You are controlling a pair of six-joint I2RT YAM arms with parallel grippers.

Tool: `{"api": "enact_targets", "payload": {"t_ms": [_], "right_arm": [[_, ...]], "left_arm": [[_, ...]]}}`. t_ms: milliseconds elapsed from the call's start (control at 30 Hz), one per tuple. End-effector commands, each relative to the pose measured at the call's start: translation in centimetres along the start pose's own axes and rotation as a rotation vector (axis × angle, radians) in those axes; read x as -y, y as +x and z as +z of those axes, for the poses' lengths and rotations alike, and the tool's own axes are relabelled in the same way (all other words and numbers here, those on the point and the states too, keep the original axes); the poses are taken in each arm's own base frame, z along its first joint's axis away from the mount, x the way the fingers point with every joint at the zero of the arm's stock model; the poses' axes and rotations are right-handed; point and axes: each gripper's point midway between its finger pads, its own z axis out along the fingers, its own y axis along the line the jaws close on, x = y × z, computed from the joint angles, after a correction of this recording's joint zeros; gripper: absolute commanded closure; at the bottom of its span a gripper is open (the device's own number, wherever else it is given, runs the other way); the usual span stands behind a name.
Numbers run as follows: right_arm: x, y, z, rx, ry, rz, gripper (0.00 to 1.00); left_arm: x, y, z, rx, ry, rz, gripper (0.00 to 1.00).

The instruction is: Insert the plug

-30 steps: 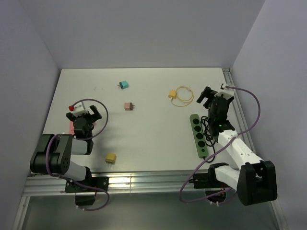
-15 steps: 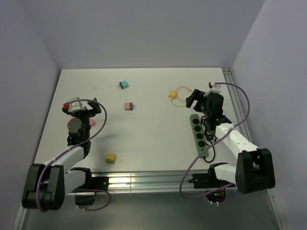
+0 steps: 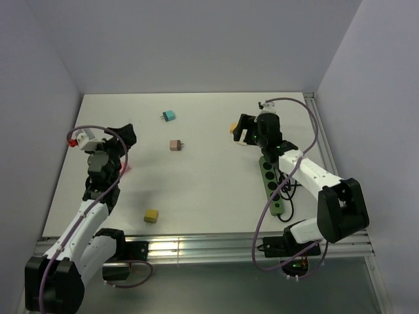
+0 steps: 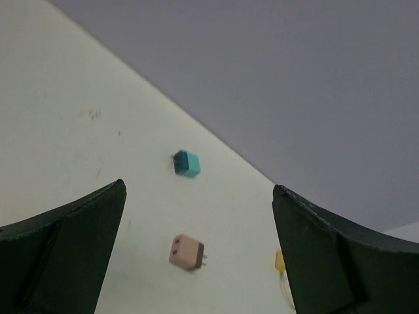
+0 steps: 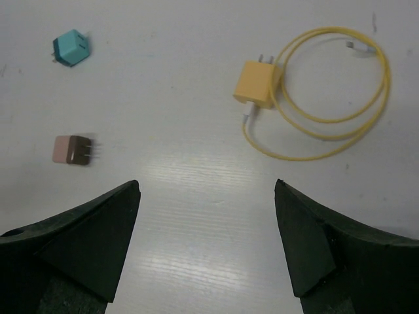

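Okay, my right pincer [image 5: 206, 191] is spread wide with nothing between the fingers. It hangs above the white table [image 5: 196, 261], just past the far end of the green multi-socket plastic power strip [image 3: 272, 183].

Target as I read it: the yellow square plastic charger plug [image 5: 256, 84] with its looped yellow cable [image 5: 340, 131]. It lies flat just beyond that far end of the strip, slightly to its left. It's ahead of my fingertips, not between them yet. Prongs point away from me; the cable exits the near face.

To do this well:
- Move forward until the body is centred between the fingers, drop low, then clench across the two plain side faces.
- Stay off the prongs and the cable stub; a pinched loop would drag.
- Grip square so the prongs meet the sockets straight.
- Expect the cable to trail over the strip on the carry.

The pink block plug [image 5: 73, 150] lies well left of the strip, with the teal cube plug [image 5: 71, 49] beyond it. A dull-yellow cube plug [image 3: 151, 215] sits left of the strip's near end. Leave all three.

Far left of the strip, my left pincer [image 4: 200, 190] is likewise released and empty.
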Motion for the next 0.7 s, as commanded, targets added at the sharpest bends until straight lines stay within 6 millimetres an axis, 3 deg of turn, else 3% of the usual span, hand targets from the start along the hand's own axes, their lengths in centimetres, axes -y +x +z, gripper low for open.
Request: {"api": "enact_targets", "payload": {"t_ms": [0,33,100,233,300,333,400,433,467,533,567,600,633,667], "right_arm": [[-3.9,-1.0,0.0,0.010,-0.025,-0.017,0.10],[-4.9,-0.6,0.1,0.001,-0.044,-0.025,0.11],[-8.4,1.0,-0.6,-0.026,-0.118,-0.062,0.11],[-14.7,5.1,-2.5,-0.107,-0.319,-0.101,0.11],[-17.8,8.1,-4.1,-0.181,-0.455,-0.127,0.11],[-18.7,9.4,-4.3,-0.213,-0.499,-0.143,0.11],[-21.9,11.6,-6.1,-0.264,-0.645,-0.198,0.13],[-22.5,13.2,-6.2,-0.302,-0.670,-0.227,0.14],[-23.7,13.8,-6.8,-0.319,-0.710,-0.254,0.14],[-25.4,17.3,-7.9,-0.395,-0.751,-0.315,0.16],[-26.7,17.5,-8.2,-0.402,-0.765,-0.317,0.17],[-27.1,19.3,-7.8,-0.449,-0.748,-0.311,0.18],[-27.8,20.6,-8.3,-0.471,-0.729,-0.326,0.21],[-29.1,20.2,-8.2,-0.453,-0.711,-0.314,0.22]], "left_arm": [[-0.9,1.9,-1.8,-0.158,-0.152,-0.211,0.00],[-1.1,2.0,-2.2,-0.174,-0.170,-0.221,0.01],[1.0,3.0,-3.2,-0.269,-0.047,-0.191,0.01],[4.9,1.9,-5.8,-0.304,0.163,-0.211,0.01],[6.5,0.9,-6.7,-0.314,0.217,-0.224,0.01],[6.1,1.3,-7.0,-0.350,0.189,-0.210,0.00],[7.6,0.6,-7.5,-0.369,0.230,-0.202,0.00],[7.1,1.2,-7.9,-0.405,0.197,-0.195,0.01],[8.0,0.0,-8.0,-0.395,0.211,-0.192,0.01],[8.1,-1.1,-7.9,-0.381,0.181,-0.163,0.00],[7.3,-1.1,-8.1,-0.397,0.120,-0.149,0.01],[8.0,-3.0,-8.1,-0.359,0.107,-0.147,0.01],[7.0,-4.5,-7.7,-0.297,0.030,-0.142,0.00],[6.7,-5.7,-8.2,-0.280,-0.022,-0.139,0.01]]}}
